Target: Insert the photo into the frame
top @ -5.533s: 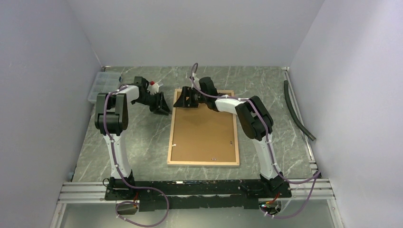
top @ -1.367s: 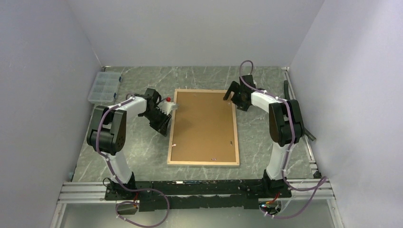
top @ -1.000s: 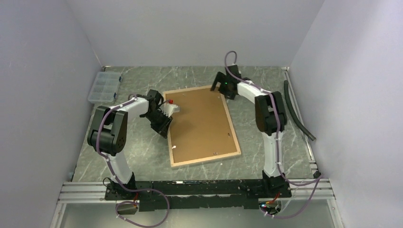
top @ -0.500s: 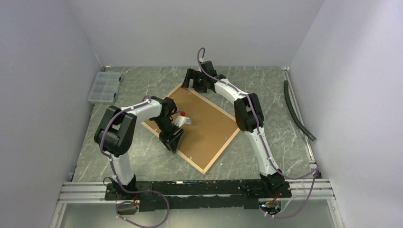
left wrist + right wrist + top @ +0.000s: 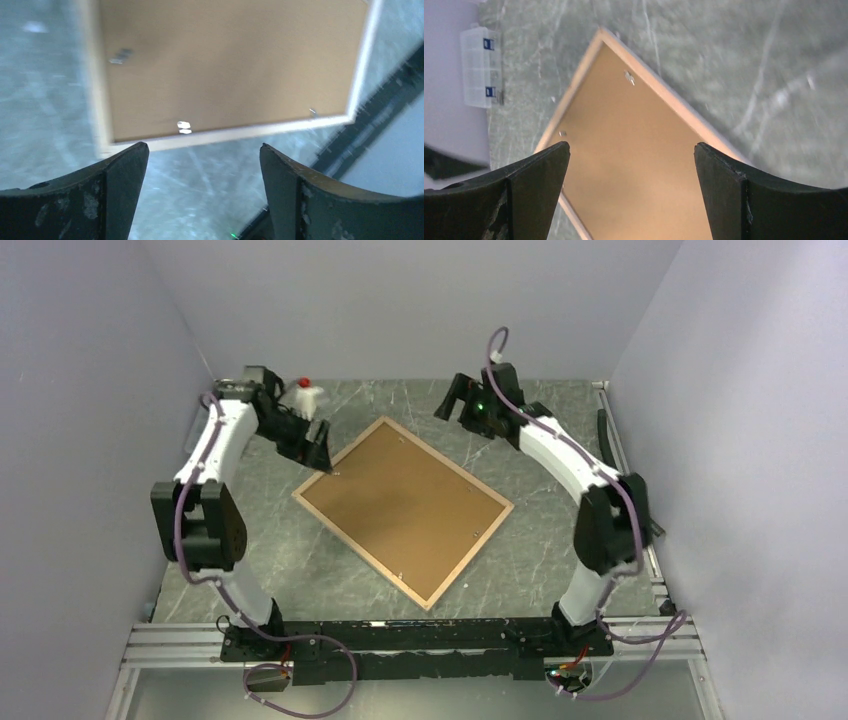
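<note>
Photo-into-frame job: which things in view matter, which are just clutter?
Job: frame, lying back up; backing board sitting in it. Photo not in view.
Lying about: clear compartment box; black hose, far right.

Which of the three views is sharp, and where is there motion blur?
Top external view: sharp and evenly lit, the frame crisp-edged. Left wrist view: strong motion blur, the frame's rim and clips smeared. Right wrist view: milder blur, the pale veins of the table streaked at the right.
</note>
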{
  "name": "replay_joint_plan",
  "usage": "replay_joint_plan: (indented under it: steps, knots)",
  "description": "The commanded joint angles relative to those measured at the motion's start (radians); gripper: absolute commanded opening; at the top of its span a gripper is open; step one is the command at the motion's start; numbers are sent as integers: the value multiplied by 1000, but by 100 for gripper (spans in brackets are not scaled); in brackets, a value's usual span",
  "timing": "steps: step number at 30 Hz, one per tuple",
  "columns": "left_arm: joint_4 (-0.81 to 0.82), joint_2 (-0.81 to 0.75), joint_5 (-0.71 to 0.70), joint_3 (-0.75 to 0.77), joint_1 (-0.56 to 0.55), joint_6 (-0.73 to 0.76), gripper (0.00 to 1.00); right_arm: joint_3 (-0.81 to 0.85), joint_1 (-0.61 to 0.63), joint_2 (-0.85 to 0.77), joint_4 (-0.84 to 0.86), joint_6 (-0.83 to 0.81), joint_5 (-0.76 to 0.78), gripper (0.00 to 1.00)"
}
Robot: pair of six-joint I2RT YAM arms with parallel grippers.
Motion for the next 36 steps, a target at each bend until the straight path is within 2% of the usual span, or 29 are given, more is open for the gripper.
replay_joint_plan:
  steps: [1, 4, 8, 12, 16, 23, 27, 36]
  knots:
    - [115, 172, -86, 133, 147, -43, 83, -320, 29, -235, -25, 124, 93, 100]
    - [146, 295, -70, 235, 209, -82, 74, -531, 63, -416, -48, 211, 106, 100]
    - [195, 389, -55, 252, 221, -104, 65, -785, 107, -618, -66, 330, 52, 100]
    - [197, 450, -40, 249, 220, -132, 57, -953, 139, -737, -38, 442, 0, 100]
    - [218, 461, -40, 197, 220, -136, 51, -1036, 148, -777, 17, 486, -18, 100]
    - [244, 414, -27, 51, 217, -125, 38, -1065, 135, -641, 228, 484, -67, 100]
    - [244, 366, -18, -60, 215, -94, 32, -1031, 69, -547, 316, 448, -107, 100]
    - [222, 228, -51, -293, 145, 8, 26, -833, -59, -462, 192, 275, -104, 100]
